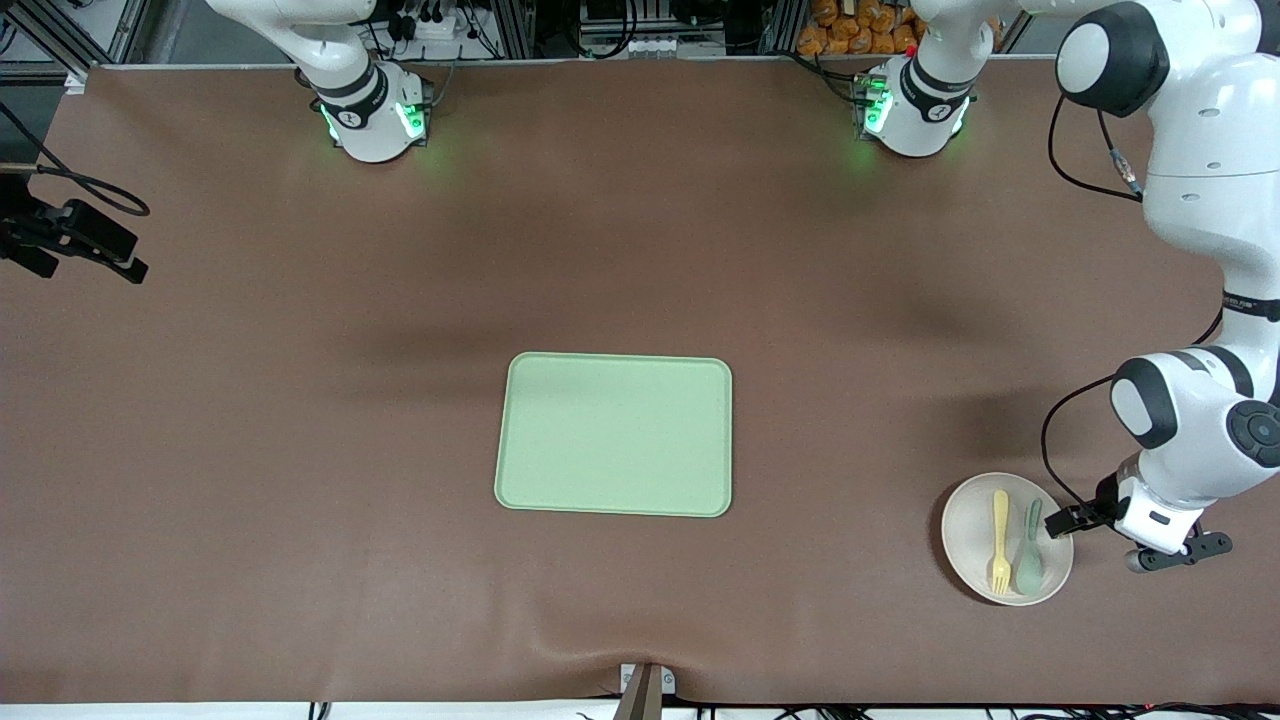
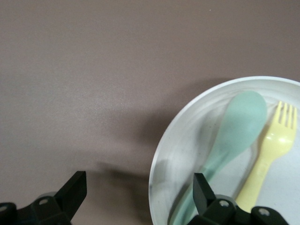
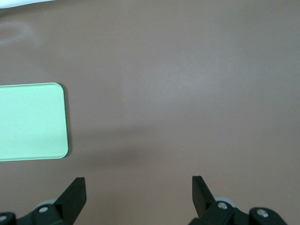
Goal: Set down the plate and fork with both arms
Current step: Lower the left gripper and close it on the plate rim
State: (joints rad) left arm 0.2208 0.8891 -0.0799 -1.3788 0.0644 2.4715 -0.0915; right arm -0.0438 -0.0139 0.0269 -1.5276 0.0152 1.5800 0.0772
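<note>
The round off-white plate (image 1: 968,525) lies near the front camera at the left arm's end of the table. On it lie the pale-yellow fork (image 1: 1000,540) and a grey-green spoon (image 1: 1029,550) side by side. My left gripper (image 1: 1135,535) is open and low at the plate's rim. In the left wrist view one finger (image 2: 202,190) is over the plate (image 2: 187,140) and the other is over bare table, with the fork (image 2: 274,140) and spoon (image 2: 239,126) ahead. My right gripper (image 3: 138,190) is open and empty, high over bare table; its fingers show at the left edge of the front view.
A rectangular light-green tray (image 1: 615,433) lies at the table's middle; its corner shows in the right wrist view (image 3: 33,122). My black right gripper (image 1: 70,238) juts in at the right arm's end. Brown mat covers the table.
</note>
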